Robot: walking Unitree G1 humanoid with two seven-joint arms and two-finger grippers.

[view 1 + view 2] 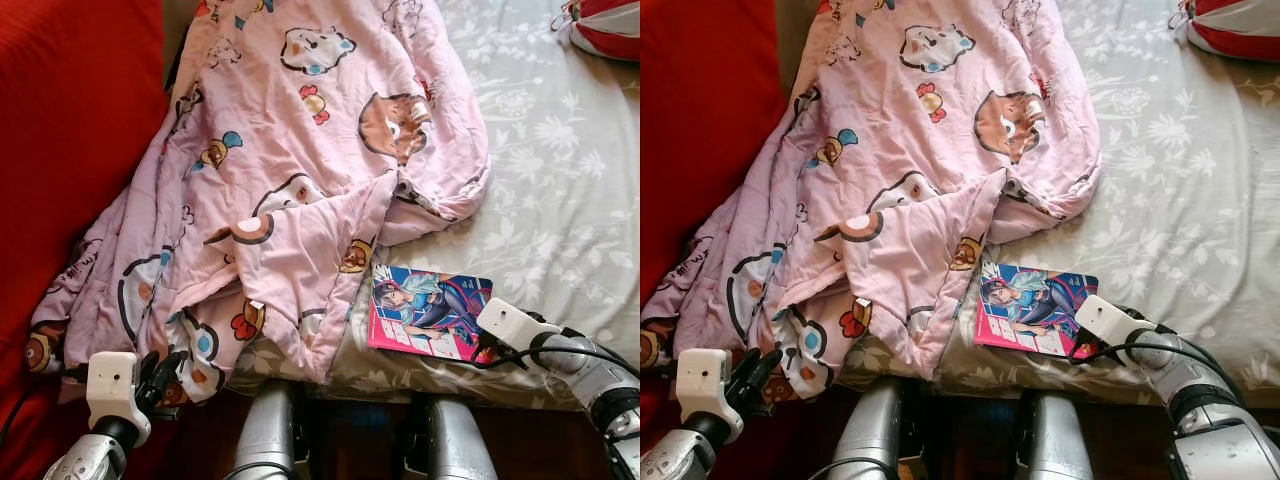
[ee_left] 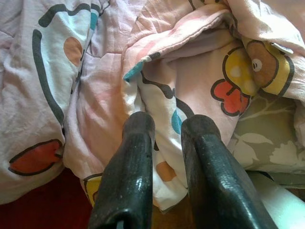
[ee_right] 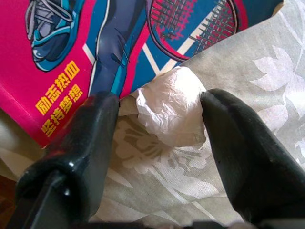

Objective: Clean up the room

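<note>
**A:** Left eye view, biggest thing first: a bed [image 1: 560, 200] with a grey floral sheet, and a red couch or cushion [image 1: 70, 150] along its left side. A pink cartoon-print blanket [image 1: 300, 170] is bunched over the left half, spilling off the bed's near edge.

**B:** And that magazine?

**A:** Yep, a colourful magazine [image 1: 428, 312] lies flat at the near edge, just right of the blanket's hanging corner. A red and white bag [image 1: 605, 25] sits at the far right corner.

**B:** Pincers?

**A:** The right pincer [image 3: 159, 119] is spread wide on either side of a crumpled white tissue [image 3: 169, 112] on the sheet, right against the magazine's corner. I can't tell if the fingers touch it. The left pincer [image 2: 167, 143] is narrow, fingers nearly together, tips above the blanket's lower left fold.
</note>
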